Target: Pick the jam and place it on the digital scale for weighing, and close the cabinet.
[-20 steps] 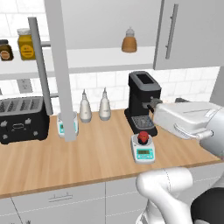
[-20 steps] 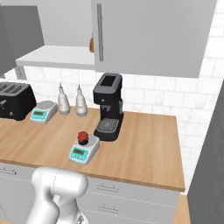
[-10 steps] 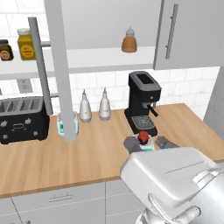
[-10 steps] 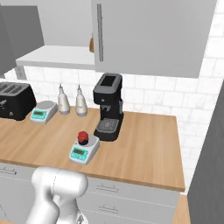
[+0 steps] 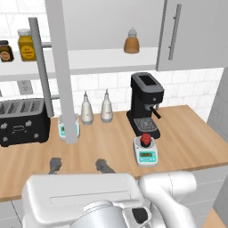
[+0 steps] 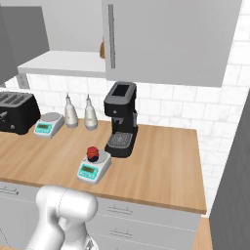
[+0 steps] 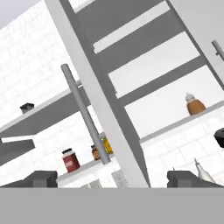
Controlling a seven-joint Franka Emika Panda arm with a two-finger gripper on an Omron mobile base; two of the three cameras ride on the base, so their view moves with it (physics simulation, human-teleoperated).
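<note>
A tiny red jam jar (image 5: 145, 140) already sits on the digital scale (image 5: 146, 154) in front of the coffee machine (image 5: 144, 104). The wall cabinet door (image 5: 62, 67) stands open, edge-on, so closing it remains. The gripper (image 5: 80, 165), fingers spread wide and empty, faces that door

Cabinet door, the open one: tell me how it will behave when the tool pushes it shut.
The cabinet door looks like a flat rigid panel, so it should swing without flexing. Its long bar handle probably gives a firm push point. The smooth face could let the tool slide.
</note>
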